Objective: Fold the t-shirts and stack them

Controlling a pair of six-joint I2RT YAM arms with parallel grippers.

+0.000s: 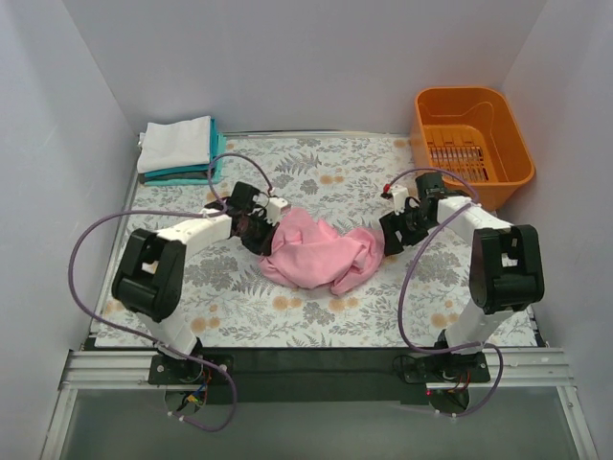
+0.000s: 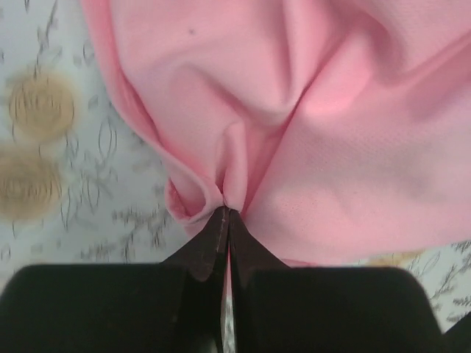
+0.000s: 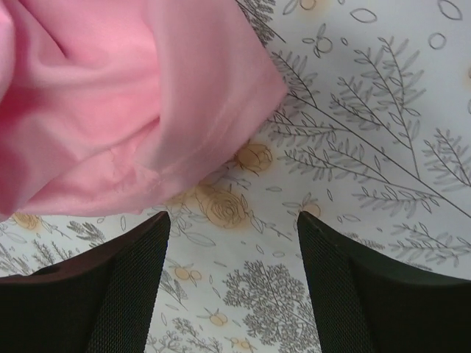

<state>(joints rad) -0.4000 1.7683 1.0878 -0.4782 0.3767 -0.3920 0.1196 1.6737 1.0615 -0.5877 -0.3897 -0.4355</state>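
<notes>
A crumpled light pink t-shirt [image 1: 316, 251] lies in a heap at the middle of the floral table cloth. My left gripper [image 1: 257, 230] sits at its left edge, shut on a pinched fold of the pink cloth [image 2: 224, 193]. My right gripper [image 1: 393, 233] hovers just off the heap's right end, open, with only table cloth between its fingers; a pink hem [image 3: 147, 118] lies just ahead and to the left of the fingertips [image 3: 156, 224]. A white folded t-shirt [image 1: 175, 144] rests on a teal one [image 1: 182, 176] at the back left.
An orange plastic basket [image 1: 471, 144] stands at the back right corner. White walls close in the table on the left, back and right. Purple cables loop from both arms over the floral cloth [image 1: 316, 316].
</notes>
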